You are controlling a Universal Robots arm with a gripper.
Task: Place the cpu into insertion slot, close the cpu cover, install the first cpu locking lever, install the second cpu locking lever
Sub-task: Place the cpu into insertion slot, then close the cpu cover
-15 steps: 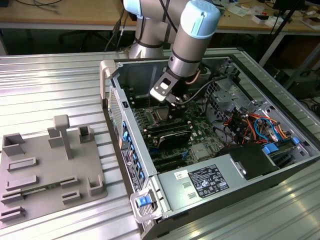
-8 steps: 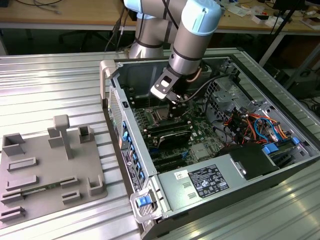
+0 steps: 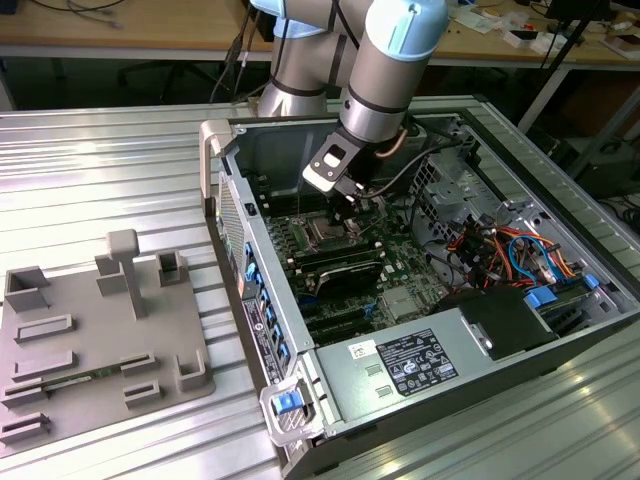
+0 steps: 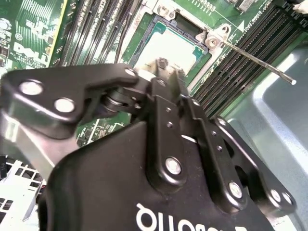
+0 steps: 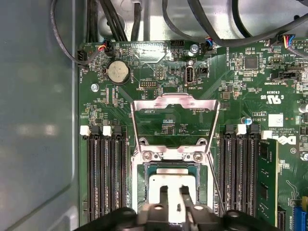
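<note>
Gripper: The gripper (image 5: 174, 190) is seen with its fingers drawn narrow, almost together, with only a slim gap between them. Nothing is clamped between them, and the tips are set on or just above the cpu's top.
Cpu: The cpu (image 5: 172, 180) lies silver side up in the insertion slot (image 5: 146, 185), near the middle of the motherboard (image 5: 159, 72). Full seating cannot be judged, since part of the chip is hidden by the fingers.
Cpu cover: The cpu cover (image 5: 174, 102) is stood open on its hinge at the slot's edge and is tilted away from the chip.
Locking lever: One thin locking lever (image 4: 255, 60) is raised free beside the slot, along the memory slots (image 5: 103, 178). A second lever is raised on the other side of the slot.
Case: The board is carried in an open computer case (image 3: 300, 140) laid on a ribbed metal table (image 3: 100, 170).
Risk, seating: If the chip is skewed in the slot, contacts could be bent by downward pressure from the fingertips.
Risk, lift-off: The chip could be dragged out of place if the tips are withdrawn at an angle.
Risk, clearance: The open cover and raised levers stand close to the fingers and could be struck by a sideways move.
</note>
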